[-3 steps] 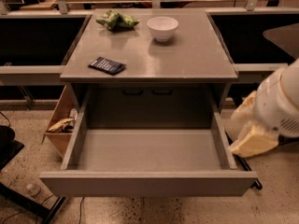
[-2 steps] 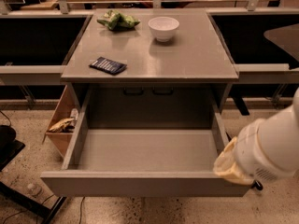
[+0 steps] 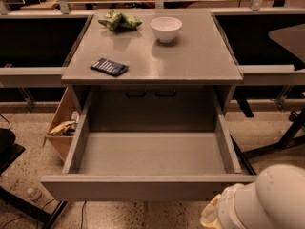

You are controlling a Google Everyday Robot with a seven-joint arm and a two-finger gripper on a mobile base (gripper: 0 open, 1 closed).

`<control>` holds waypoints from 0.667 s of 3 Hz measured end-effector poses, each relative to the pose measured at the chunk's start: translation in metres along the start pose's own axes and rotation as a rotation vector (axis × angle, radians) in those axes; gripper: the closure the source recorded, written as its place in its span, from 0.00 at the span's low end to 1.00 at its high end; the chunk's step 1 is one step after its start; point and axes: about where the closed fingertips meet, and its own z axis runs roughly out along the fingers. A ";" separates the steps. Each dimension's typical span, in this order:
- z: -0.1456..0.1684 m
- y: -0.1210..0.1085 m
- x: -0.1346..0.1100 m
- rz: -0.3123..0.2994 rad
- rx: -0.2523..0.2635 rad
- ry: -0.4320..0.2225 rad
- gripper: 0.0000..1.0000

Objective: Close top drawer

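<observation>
Drawer (image 3: 147,187) stands wide open, pulled out to the near side from under the cabinet top (image 3: 190,61), with its grey floor showing. The gripper (image 3: 211,217) is low at the near right corner, just beside the right end of the drawer front, mostly hidden behind the white arm (image 3: 274,199). Whether it is clenched or released I cannot tell. On the top, a white bowl (image 3: 166,28) and a green bag (image 3: 119,20) lie at the far side, and a dark packet (image 3: 109,67) lies nearer, left. Left of the drawer, a wooden box (image 3: 63,108) holds wrappers (image 3: 62,128).
</observation>
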 end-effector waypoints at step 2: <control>0.086 -0.019 0.010 0.027 0.046 -0.137 1.00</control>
